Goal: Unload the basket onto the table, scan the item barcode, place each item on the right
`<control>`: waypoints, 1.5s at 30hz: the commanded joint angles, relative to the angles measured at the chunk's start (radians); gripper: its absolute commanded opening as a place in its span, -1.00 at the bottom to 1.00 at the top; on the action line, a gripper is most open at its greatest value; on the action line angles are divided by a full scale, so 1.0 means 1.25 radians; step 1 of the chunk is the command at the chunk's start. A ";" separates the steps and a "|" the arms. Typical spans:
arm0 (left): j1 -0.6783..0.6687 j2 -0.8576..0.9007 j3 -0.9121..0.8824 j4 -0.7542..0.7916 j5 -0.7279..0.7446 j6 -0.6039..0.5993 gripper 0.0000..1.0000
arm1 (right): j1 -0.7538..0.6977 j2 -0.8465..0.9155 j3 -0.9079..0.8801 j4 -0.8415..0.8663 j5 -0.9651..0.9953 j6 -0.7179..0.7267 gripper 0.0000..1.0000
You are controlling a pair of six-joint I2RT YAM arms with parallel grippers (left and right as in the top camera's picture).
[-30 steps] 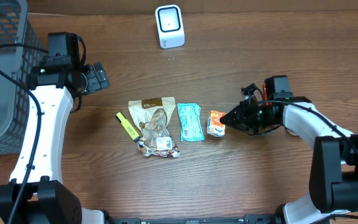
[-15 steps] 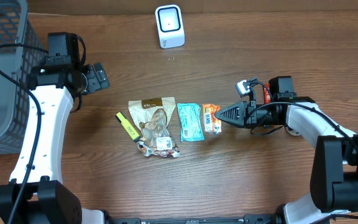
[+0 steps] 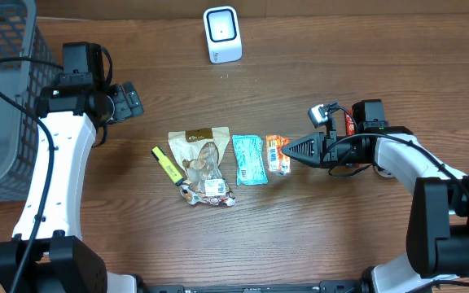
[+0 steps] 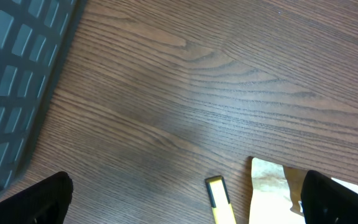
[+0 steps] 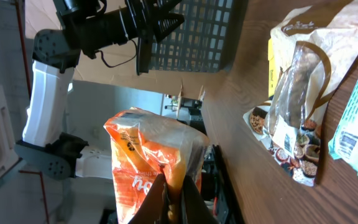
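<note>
Right fingers [image 3: 291, 151]: shut on orange crinkly plastic snack packet [image 3: 276, 154], mid-desk, beside teal wrapper [image 3: 248, 159]. Left fingers [image 3: 127, 101]: spread wide, empty. I judge grasp done; showing barcode to white box scanner [image 3: 222, 34], far edge, not yet done.

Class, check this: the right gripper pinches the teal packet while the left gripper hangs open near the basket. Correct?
No. The right gripper pinches the orange packet, not the teal packet, as the right wrist view shows. The left gripper does hang open near the basket.
</note>
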 commanded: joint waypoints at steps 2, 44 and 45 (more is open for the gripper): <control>-0.003 -0.010 0.009 0.001 -0.008 -0.008 1.00 | -0.007 -0.017 0.008 0.002 -0.027 0.022 -0.93; -0.005 -0.010 0.009 0.001 -0.007 -0.008 1.00 | 0.087 -0.208 0.362 -0.176 0.883 0.049 -0.93; -0.005 -0.010 0.009 0.001 -0.007 -0.008 1.00 | 0.097 -0.181 0.455 -0.236 0.917 0.035 -0.94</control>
